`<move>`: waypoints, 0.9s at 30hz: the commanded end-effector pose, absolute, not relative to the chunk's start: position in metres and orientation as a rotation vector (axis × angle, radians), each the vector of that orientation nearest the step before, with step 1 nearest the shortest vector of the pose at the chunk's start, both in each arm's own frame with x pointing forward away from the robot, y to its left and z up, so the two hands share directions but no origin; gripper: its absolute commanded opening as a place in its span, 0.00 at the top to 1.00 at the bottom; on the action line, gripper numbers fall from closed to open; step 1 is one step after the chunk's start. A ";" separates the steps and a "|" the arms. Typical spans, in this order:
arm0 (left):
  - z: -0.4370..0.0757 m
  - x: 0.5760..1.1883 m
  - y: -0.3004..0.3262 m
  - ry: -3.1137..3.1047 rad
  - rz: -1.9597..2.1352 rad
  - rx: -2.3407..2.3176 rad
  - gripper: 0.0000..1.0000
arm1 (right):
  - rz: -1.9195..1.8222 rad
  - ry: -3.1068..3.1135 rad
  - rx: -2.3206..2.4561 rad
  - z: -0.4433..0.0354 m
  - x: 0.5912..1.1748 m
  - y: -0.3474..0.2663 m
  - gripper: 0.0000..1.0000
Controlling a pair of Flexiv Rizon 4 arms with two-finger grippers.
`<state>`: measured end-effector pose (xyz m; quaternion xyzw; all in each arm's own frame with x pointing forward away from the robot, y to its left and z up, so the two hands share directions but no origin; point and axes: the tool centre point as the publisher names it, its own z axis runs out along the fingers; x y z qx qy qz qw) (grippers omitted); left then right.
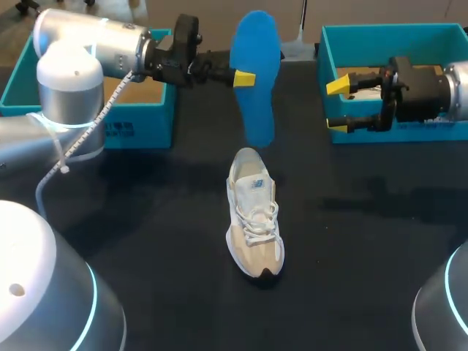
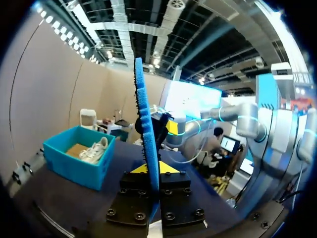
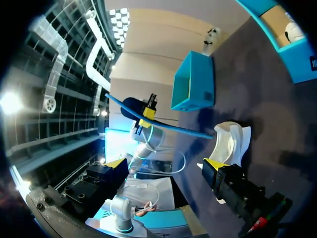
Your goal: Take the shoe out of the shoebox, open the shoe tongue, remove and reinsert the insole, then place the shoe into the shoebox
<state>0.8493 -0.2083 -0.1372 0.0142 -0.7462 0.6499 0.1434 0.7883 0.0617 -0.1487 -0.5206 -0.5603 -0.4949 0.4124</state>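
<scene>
A blue insole (image 1: pixel 256 73) hangs upright above the table, pinched at its edge by my left gripper (image 1: pixel 245 77), which comes in from the left. In the left wrist view the insole (image 2: pixel 146 119) stands edge-on between the shut fingers of the left gripper (image 2: pixel 148 169). Below it, a white and beige shoe (image 1: pixel 254 212) lies on the black table, heel toward the insole. My right gripper (image 1: pixel 337 106) hovers open at the right, in front of the right shoebox (image 1: pixel 380 36). The right wrist view shows the right gripper (image 3: pixel 165 166) with nothing between its fingers, and the shoe (image 3: pixel 230 144) beyond.
A second blue box (image 1: pixel 139 117) with a brown bottom stands at the back left, under my left arm. The right shoebox (image 2: pixel 79 156) holds another white shoe. Black tabletop (image 1: pixel 161 241) surrounds the shoe.
</scene>
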 end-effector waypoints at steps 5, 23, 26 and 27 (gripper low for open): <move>-0.135 0.844 -0.202 -2.472 2.108 -0.583 1.00 | -1.245 -1.410 -1.311 -0.149 0.789 0.063 0.00; -0.141 0.846 -0.198 -2.581 2.108 -0.805 1.00 | -1.245 -1.410 -1.311 -0.149 0.789 0.063 0.00; -0.141 0.846 -0.198 -2.581 2.108 -0.805 1.00 | -1.245 -1.410 -1.311 -0.149 0.789 0.063 0.00; -0.141 0.846 -0.198 -2.581 2.108 -0.805 1.00 | -1.245 -1.410 -1.311 -0.149 0.789 0.063 0.00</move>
